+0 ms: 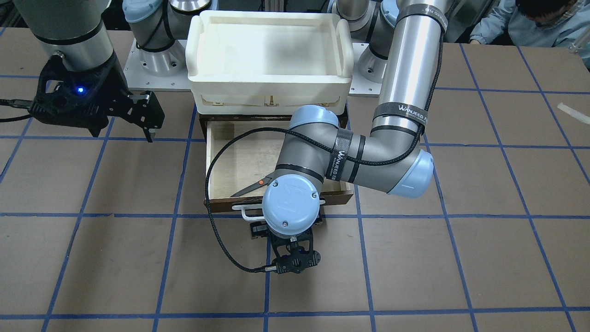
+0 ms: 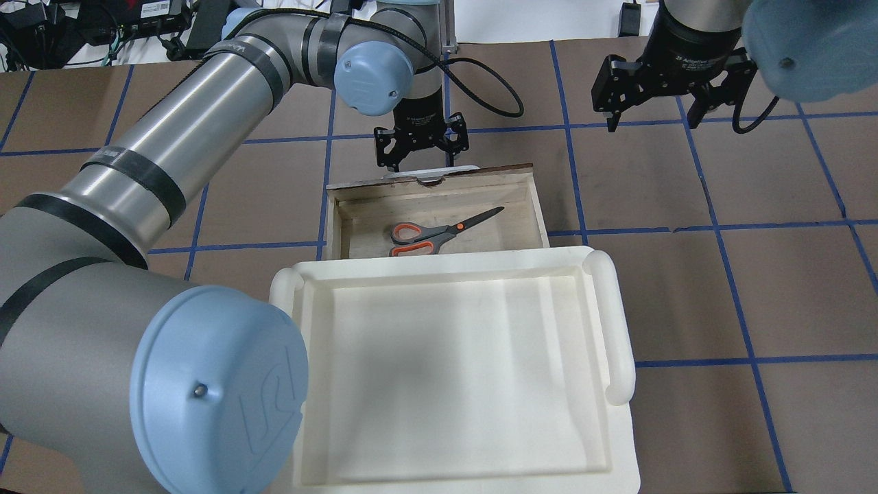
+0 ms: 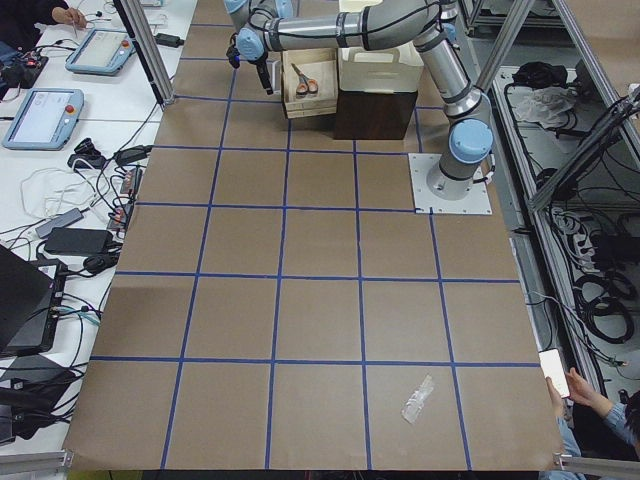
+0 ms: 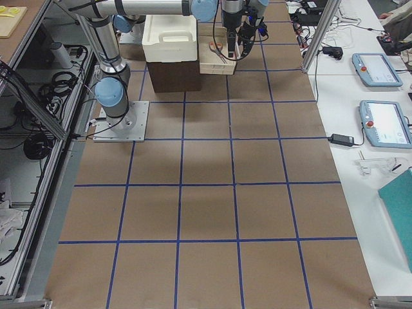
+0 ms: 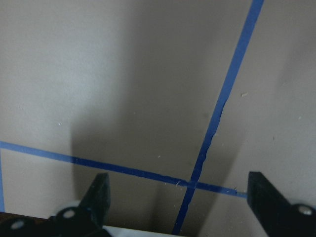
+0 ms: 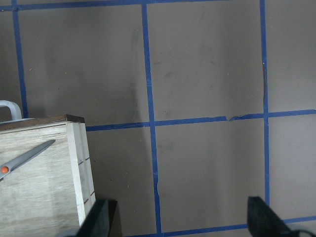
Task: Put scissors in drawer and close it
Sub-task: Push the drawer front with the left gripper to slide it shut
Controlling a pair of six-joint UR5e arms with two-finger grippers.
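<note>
The scissors (image 2: 439, 230), with grey handles lined orange, lie flat inside the open drawer (image 2: 538, 206). Their blade tip also shows in the front-facing view (image 1: 251, 186) and in the right wrist view (image 6: 27, 157). My left gripper (image 2: 420, 152) is open and empty, its fingers standing astride the drawer's white bar handle (image 2: 432, 171), just outside the dark front. The left wrist view shows both fingers (image 5: 98, 195) wide apart with the handle's white edge (image 5: 138, 230) between them. My right gripper (image 2: 651, 118) is open and empty, hovering over the table to the drawer's right.
A white plastic tray (image 2: 617, 329) sits on top of the cabinet above the drawer. The left arm's black cable (image 1: 212, 184) loops across the drawer's side. A person (image 1: 530, 23) sits at the table's far corner. Brown table with blue tape lines lies all around.
</note>
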